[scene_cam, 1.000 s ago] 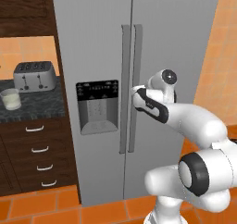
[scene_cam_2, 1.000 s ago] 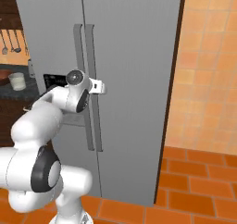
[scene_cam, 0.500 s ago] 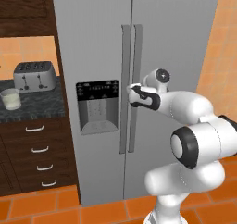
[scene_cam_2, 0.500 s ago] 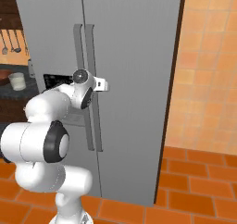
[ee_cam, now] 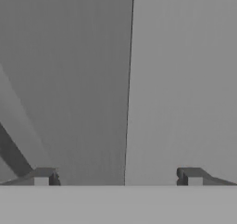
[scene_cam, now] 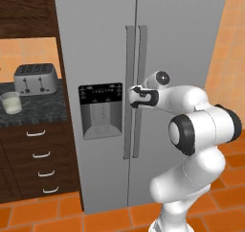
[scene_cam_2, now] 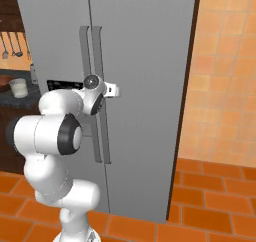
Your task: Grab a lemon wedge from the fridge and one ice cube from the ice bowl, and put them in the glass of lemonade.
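The grey two-door fridge (scene_cam: 100, 44) stands shut, so the lemon wedge is hidden. My gripper (scene_cam: 133, 96) is up against its long vertical handles (scene_cam: 135, 82), just right of the black dispenser panel (scene_cam: 100, 109); from the other side the gripper (scene_cam_2: 115, 91) juts past the handles (scene_cam_2: 93, 61). Up close the gripper (ee_cam: 118, 177) is open. Its fingertips (ee_cam: 44, 177) stand wide apart with the door seam (ee_cam: 128, 102) between them, holding nothing. The glass of lemonade (scene_cam: 10, 102) sits on the dark counter at the left. A reddish-brown bowl edge (scene_cam_2: 4, 80) shows beside the glass (scene_cam_2: 19, 87).
A silver toaster (scene_cam: 33, 77) stands on the counter (scene_cam: 43, 112) behind the glass. Dark drawers (scene_cam: 40, 154) lie below. An orange tiled wall (scene_cam_2: 225, 76) rises right of the fridge, over an orange tile floor (scene_cam_2: 210, 206).
The hand has moved left, from beside the right door's handle to right at the handles. The elbow has swung up and forward. The fridge doors stay shut.
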{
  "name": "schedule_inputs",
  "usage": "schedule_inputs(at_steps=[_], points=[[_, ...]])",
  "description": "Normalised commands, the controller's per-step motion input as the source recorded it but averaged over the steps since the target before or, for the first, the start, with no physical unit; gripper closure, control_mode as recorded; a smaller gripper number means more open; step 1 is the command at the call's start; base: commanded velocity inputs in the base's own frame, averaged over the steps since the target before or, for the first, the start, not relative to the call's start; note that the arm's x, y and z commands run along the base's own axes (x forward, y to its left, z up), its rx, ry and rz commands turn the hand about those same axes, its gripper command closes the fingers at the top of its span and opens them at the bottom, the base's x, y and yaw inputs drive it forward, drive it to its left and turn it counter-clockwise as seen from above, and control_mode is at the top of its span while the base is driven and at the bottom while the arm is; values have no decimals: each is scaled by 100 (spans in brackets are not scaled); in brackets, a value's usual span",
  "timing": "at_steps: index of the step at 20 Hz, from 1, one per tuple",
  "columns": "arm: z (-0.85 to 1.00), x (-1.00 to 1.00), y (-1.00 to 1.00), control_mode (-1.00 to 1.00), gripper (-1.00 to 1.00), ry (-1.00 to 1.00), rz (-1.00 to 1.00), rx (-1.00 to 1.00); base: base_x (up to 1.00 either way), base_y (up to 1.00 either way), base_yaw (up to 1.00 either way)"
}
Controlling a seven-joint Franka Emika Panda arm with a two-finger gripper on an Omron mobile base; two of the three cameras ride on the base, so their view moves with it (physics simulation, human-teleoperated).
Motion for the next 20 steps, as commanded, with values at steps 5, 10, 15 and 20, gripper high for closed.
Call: schedule_inputs(at_steps=[5,10,15,20], points=[[-3,23,0,-100,100,0,0,0,0,0,0],[0,0,0,-100,100,0,0,0,0,0,0],[4,-34,-23,-100,100,-11,0,0,0,0,0],[23,-84,-52,-100,100,-23,-7,0,0,0,0]])
